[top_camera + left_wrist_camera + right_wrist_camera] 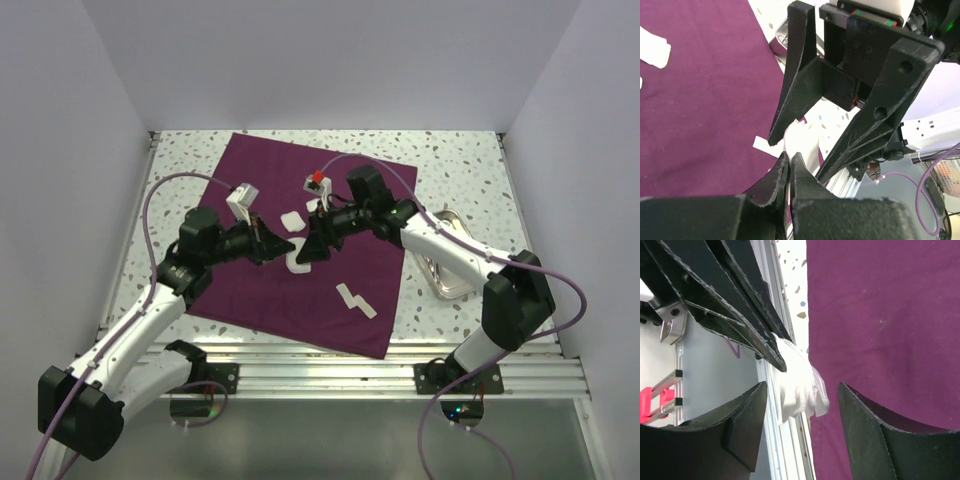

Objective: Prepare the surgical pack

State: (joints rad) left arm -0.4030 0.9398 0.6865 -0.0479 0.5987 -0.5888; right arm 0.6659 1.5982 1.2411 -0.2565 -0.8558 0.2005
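- While the left gripper [281, 247] is pinching a white gauze wad [300, 262] over the purple cloth [300, 180], its jaws are pressing tight together.
- Meanwhile the right gripper [308, 250] is straddling that gauze, jaws spread.
- Cloth's lying flat, unfolded, roughly square, skewed slightly clockwise against the table [470, 160] edges.
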